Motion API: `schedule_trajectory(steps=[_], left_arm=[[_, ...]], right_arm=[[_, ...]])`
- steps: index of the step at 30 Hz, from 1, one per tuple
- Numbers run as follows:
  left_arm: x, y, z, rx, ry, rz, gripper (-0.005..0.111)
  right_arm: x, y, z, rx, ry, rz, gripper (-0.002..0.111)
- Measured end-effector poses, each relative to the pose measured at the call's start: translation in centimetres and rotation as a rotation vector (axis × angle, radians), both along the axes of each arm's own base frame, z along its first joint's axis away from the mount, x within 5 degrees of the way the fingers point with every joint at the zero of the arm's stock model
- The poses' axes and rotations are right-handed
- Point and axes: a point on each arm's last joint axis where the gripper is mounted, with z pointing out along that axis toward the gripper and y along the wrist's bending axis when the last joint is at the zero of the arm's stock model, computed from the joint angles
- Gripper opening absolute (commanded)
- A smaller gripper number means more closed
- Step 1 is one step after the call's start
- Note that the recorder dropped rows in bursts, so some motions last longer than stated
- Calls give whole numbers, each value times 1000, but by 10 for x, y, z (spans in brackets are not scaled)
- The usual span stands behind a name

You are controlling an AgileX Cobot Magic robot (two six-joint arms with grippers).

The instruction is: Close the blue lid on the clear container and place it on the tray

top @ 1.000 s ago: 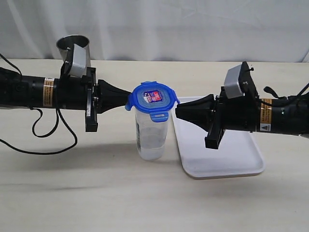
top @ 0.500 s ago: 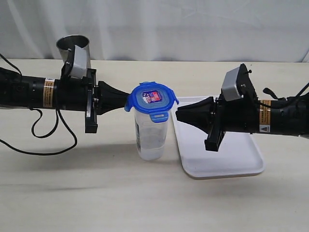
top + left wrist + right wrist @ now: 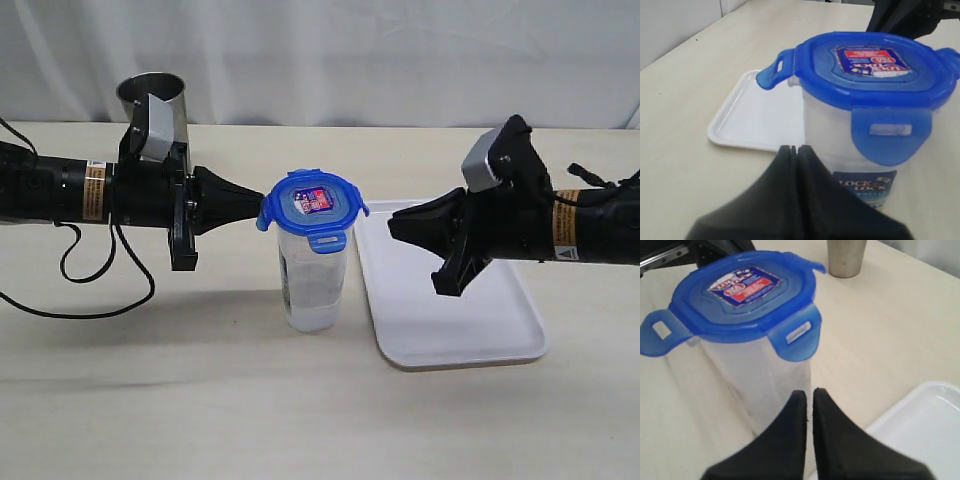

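fingers point(image 3: 770, 205) of the left gripper point(image 3: 258, 206) are pressed together, with the tip at the left tab of the blue lid point(image 3: 313, 203). the right gripper point(image 3: 392, 228) is also pressed together and empty, over the left edge of the tray point(image 3: 480, 330), apart from the lid. the clear container point(image 3: 312, 290) stands upright near the middle of the table point(image 3: 200, 400), just beside the tray's left edge, the lid resting on its rim.

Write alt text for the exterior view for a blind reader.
A clear container topped by a blue lid stands on a pale table beside a white tray. The left gripper points at the lid's edge; the right gripper hangs above the tray, short of the lid. A steel cup stands behind the left arm.
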Motion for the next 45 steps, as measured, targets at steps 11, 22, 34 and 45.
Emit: schedule_trajectory(steps=[11, 22, 34, 45], left_arm=[[4, 3, -5, 38, 53, 71, 0], [3, 3, -6, 37, 64, 83, 0], [1, 2, -4, 11, 69, 65, 0], [1, 2, -3, 2, 69, 58, 0]], right_arm=[[-3, -4, 52, 180, 4, -180, 21], [19, 3, 53, 180, 267, -143, 21], [30, 9, 16, 208, 360, -73, 21], [31, 20, 14, 171, 319, -65, 21]])
